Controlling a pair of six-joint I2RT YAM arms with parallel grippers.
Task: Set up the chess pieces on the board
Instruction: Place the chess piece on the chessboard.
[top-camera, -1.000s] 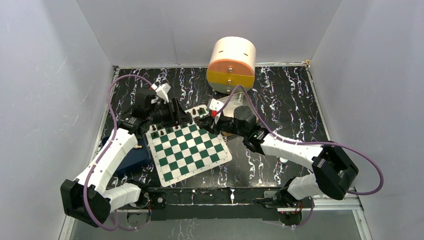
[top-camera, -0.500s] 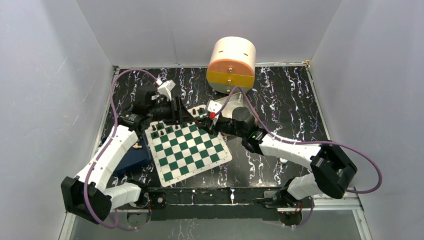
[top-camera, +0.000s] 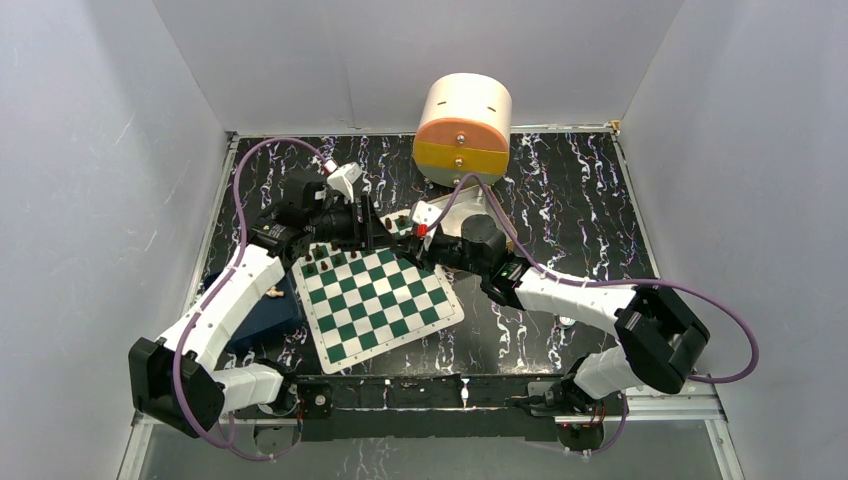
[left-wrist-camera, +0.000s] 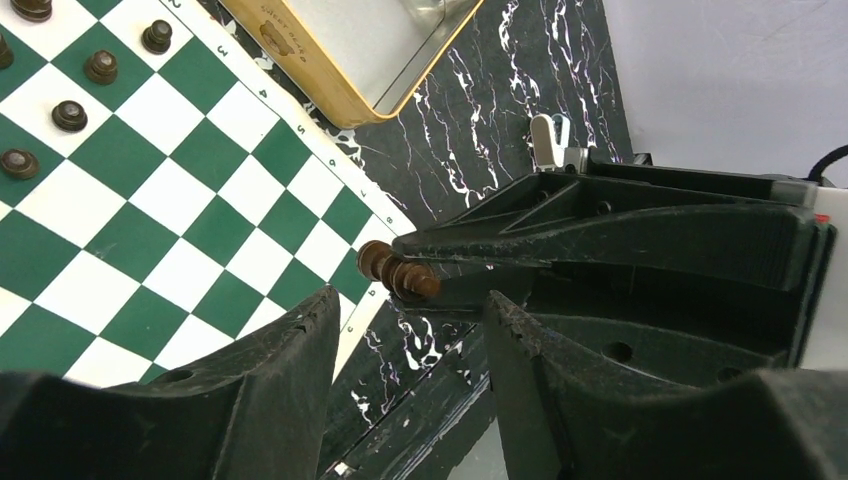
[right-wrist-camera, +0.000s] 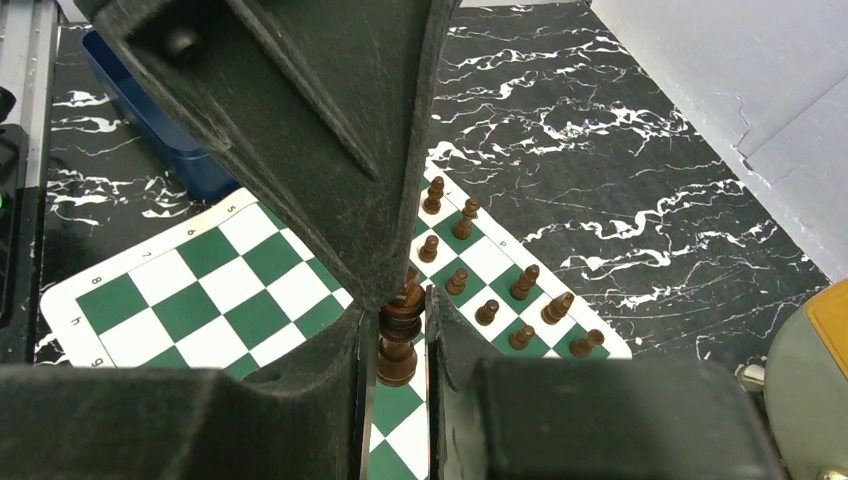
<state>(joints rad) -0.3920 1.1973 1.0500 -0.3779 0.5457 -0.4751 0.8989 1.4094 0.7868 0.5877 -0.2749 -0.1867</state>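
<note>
My right gripper (right-wrist-camera: 397, 312) is shut on a dark brown chess piece (right-wrist-camera: 398, 352), holding it upright above the green-and-white board (right-wrist-camera: 220, 290). My left gripper (left-wrist-camera: 412, 300) stands open right in front of it, with the same piece (left-wrist-camera: 397, 272) just beyond its fingertips and nothing between its fingers. Seen from above, the left gripper (top-camera: 372, 232) and right gripper (top-camera: 405, 226) meet over the board's (top-camera: 380, 300) far edge. Several chess pieces (right-wrist-camera: 487, 312) stand in two rows along one end of the board, and some of these pieces (left-wrist-camera: 69, 115) show in the left wrist view.
An open tan tin (left-wrist-camera: 330, 95) lies on the black marbled table just off the board's corner. A blue box (top-camera: 265, 315) sits left of the board. A large cream-and-orange cylinder (top-camera: 463, 125) stands at the back of the table.
The left gripper has moved slightly right, closing in on the right gripper. The right gripper has shifted slightly left, still holding its piece.
</note>
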